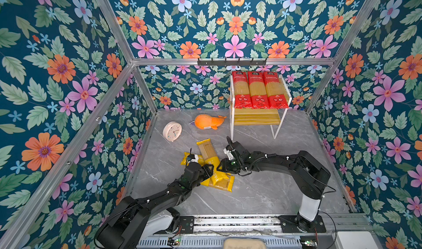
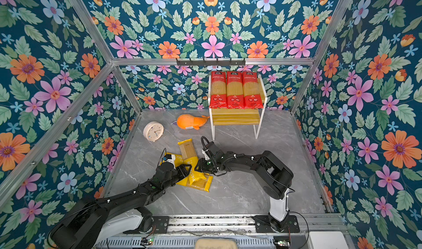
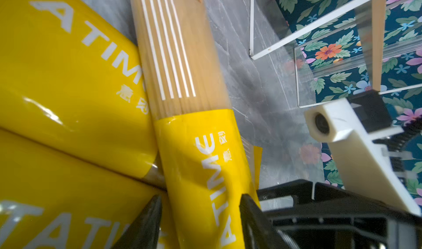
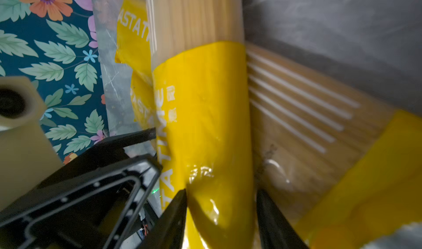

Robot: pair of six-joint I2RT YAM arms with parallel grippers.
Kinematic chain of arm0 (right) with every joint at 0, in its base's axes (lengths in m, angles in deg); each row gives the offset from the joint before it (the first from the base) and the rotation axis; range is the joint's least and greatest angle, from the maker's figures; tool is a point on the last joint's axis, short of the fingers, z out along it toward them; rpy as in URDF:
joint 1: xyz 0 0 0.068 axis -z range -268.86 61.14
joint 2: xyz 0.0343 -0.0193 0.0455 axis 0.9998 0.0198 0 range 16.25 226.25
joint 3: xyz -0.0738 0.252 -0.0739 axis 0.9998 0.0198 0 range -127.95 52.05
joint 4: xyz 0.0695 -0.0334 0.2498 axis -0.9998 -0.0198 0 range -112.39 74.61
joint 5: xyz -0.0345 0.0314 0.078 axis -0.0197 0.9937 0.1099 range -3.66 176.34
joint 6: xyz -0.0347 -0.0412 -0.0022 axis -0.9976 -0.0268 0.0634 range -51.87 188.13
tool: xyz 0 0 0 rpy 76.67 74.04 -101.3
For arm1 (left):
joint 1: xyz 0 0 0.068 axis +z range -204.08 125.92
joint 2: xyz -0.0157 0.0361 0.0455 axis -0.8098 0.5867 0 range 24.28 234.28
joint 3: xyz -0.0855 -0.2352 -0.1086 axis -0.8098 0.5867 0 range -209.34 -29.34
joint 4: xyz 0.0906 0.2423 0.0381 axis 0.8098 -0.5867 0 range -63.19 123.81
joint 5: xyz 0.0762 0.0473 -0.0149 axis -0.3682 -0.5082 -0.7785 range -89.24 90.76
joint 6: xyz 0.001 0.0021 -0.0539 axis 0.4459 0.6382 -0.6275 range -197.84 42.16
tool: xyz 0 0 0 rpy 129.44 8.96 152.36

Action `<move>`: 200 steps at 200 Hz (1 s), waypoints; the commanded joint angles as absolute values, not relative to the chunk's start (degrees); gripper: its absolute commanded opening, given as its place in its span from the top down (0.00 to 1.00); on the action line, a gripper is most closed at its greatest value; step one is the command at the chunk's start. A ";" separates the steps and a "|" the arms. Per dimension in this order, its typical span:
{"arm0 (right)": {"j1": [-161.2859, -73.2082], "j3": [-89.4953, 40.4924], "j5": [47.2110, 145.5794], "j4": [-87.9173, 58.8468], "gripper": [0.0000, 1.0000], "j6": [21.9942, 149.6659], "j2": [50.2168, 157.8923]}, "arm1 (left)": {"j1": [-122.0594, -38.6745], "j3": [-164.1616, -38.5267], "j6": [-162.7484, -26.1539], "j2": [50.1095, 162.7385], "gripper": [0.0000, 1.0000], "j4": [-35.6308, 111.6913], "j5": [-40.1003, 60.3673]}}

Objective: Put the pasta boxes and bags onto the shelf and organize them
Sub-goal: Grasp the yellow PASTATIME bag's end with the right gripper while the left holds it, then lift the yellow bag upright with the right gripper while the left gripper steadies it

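Note:
Three yellow pasta packs lie crossed in a pile at mid-table. The top yellow pack [image 1: 207,151] [image 2: 188,150] points left of the shelf [image 1: 255,119], a two-tier rack at the back right. My left gripper [image 1: 211,169] [image 3: 201,201] is closing on this pack's yellow end [image 3: 201,158], a finger against each long side. From the opposite side my right gripper [image 1: 220,165] [image 4: 221,193] is part open around the same pack [image 4: 205,99], and its film dents at one finger. The other two yellow packs [image 1: 223,183] [image 3: 68,76] lie underneath. Three red-ended packs [image 1: 258,90] lie side by side on the shelf's top tier.
An orange plush whale [image 1: 209,121] and a white clock [image 1: 172,131] lie behind the pile, left of the shelf. A black hook rail [image 1: 231,62] hangs on the back frame above the shelf. The shelf's lower tier shows bare slats. The two grippers nearly touch.

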State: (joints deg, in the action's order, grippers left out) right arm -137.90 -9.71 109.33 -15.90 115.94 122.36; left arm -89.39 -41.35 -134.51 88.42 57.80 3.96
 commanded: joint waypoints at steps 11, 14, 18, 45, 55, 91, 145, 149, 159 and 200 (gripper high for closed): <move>-140.23 -5.38 116.21 -10.29 0.52 120.50 119.60 | -89.41 -40.39 -134.33 85.90 0.50 57.59 2.48; -140.13 -4.24 116.30 -8.78 0.52 121.60 119.16 | -89.41 -40.27 -134.31 85.65 0.51 57.38 2.44; -139.83 -2.76 116.55 -7.17 0.52 122.73 118.41 | -89.41 -40.10 -134.32 85.36 0.52 57.28 2.55; -136.58 2.72 117.19 -0.22 0.49 126.88 116.96 | -89.49 -38.70 -135.50 85.34 0.58 59.06 3.99; -135.66 2.58 117.13 -0.46 0.48 126.79 117.57 | -89.87 -37.89 -136.51 85.84 0.61 61.05 4.86; -135.01 0.85 116.68 1.14 0.48 127.53 119.63 | -91.90 -36.84 -138.21 86.00 0.70 62.47 4.43; -134.95 -2.68 121.95 9.12 0.54 130.36 126.44 | -92.18 -37.08 -138.49 86.91 0.75 63.39 4.11; -135.09 -2.40 122.72 10.97 0.55 130.99 126.76 | -92.26 -37.08 -138.56 87.09 0.75 63.63 4.26; -135.13 -1.27 123.89 15.24 0.57 132.41 127.00 | -92.68 -36.91 -138.79 87.36 0.76 64.35 4.29; -135.05 2.05 122.84 21.29 0.77 132.47 126.13 | -93.45 -36.58 -139.42 88.84 0.77 66.53 5.00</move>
State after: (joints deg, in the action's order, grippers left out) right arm -134.93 1.07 121.22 14.24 131.02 126.71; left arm -93.15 -36.35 -139.21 88.27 65.23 2.78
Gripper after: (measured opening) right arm 0.271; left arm 0.233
